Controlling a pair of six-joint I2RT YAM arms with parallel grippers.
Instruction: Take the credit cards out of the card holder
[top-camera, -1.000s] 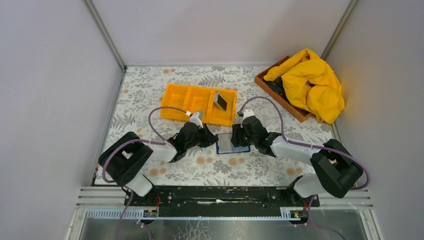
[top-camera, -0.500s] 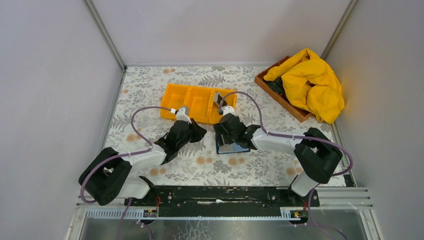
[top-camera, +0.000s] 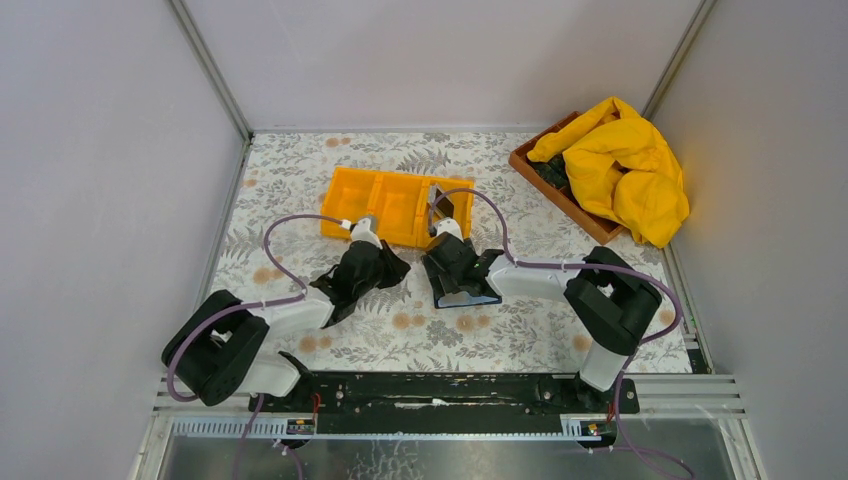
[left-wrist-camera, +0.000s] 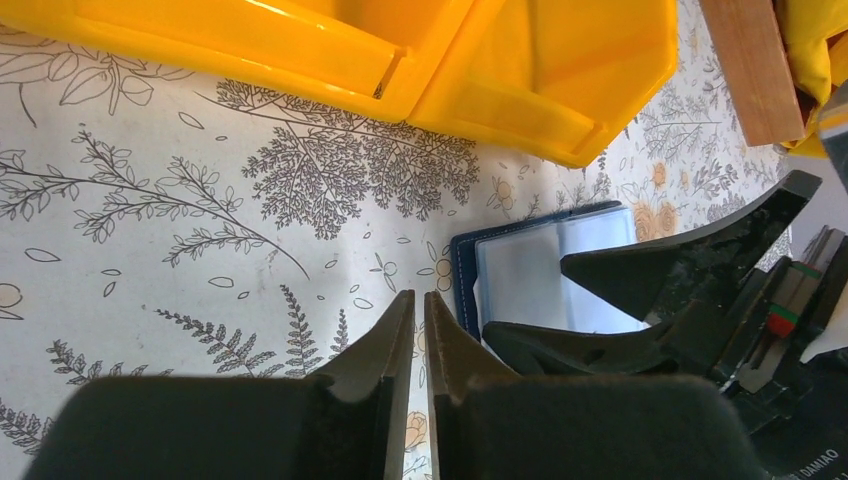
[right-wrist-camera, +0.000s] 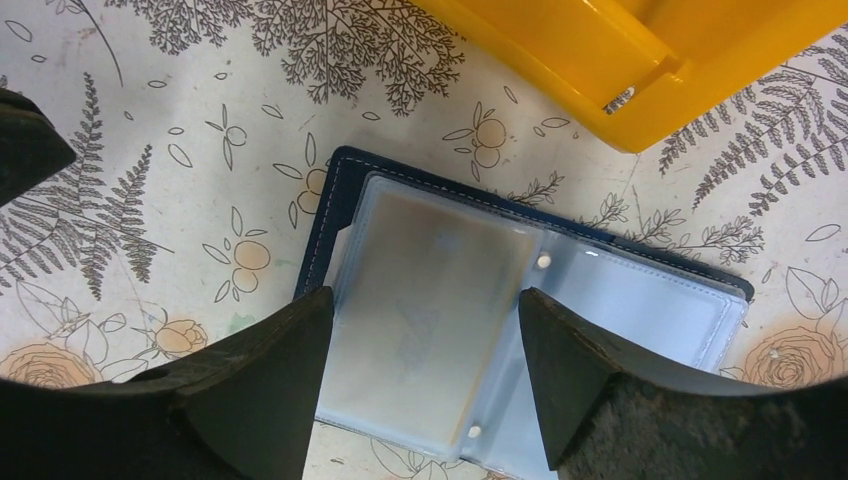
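From above, the orange tray (top-camera: 350, 205) lies beyond both arms, with a grey card (top-camera: 443, 203) propped in its right compartment (too small here to tell more); a wooden box (top-camera: 560, 195) under a yellow cloth (top-camera: 625, 165) sits well apart at the far right; both arms reach inward, the right gripper (top-camera: 447, 272) over the card holder (top-camera: 475, 297).

Left wrist: the left gripper (left-wrist-camera: 420, 320) is pinched nearly together and empty, over bare tablecloth (left-wrist-camera: 200, 210), just beside the holder's left edge.

Right wrist: the right gripper's fingers (right-wrist-camera: 270, 350) are spread wide, straddling the open holder's clear sleeve, a tan card (right-wrist-camera: 430, 270) inside; the tray's corner lies near the holder's far edge; bare cloth lies to the left.
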